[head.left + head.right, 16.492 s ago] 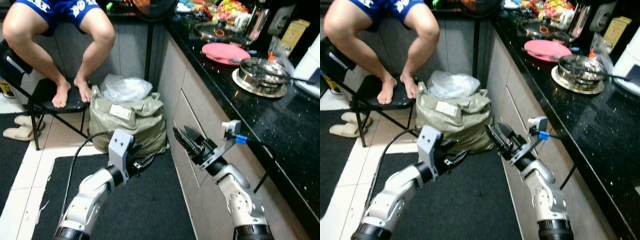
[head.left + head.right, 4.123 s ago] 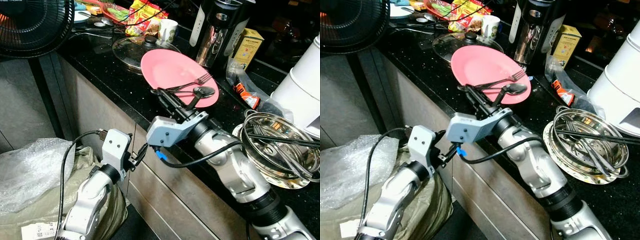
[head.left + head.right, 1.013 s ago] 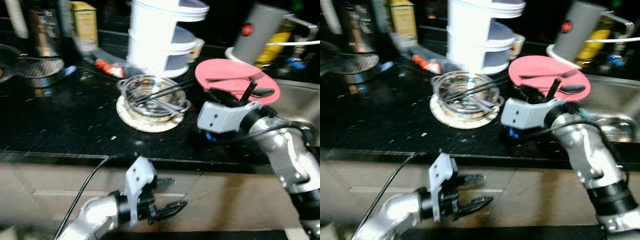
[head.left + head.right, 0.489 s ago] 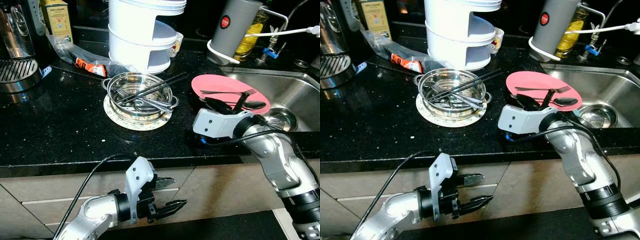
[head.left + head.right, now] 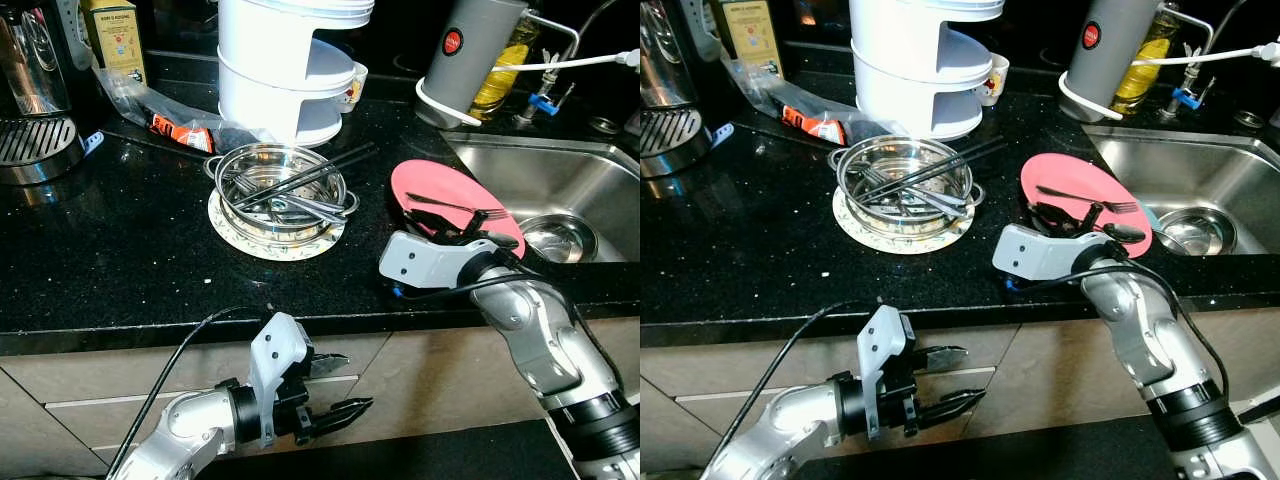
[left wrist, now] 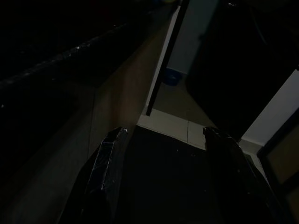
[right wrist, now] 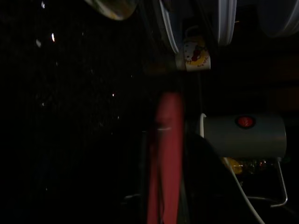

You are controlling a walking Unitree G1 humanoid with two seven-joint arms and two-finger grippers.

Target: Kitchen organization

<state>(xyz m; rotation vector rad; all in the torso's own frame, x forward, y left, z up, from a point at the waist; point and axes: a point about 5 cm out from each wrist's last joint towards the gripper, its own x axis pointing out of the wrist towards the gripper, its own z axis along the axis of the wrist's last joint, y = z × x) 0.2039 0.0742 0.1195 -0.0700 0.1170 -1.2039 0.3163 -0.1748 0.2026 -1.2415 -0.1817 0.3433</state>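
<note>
A white stacked container (image 5: 290,65) stands to the left of a grey canister (image 5: 470,55) on the black counter (image 5: 110,240)

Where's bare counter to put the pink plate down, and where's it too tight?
Free: the black counter between the coffee machine and the steel bowl, and the front strip below that bowl. Crowded: the back row around the white steamer and grey kettle. The right gripper holds the pink plate at the sink edge.
</note>
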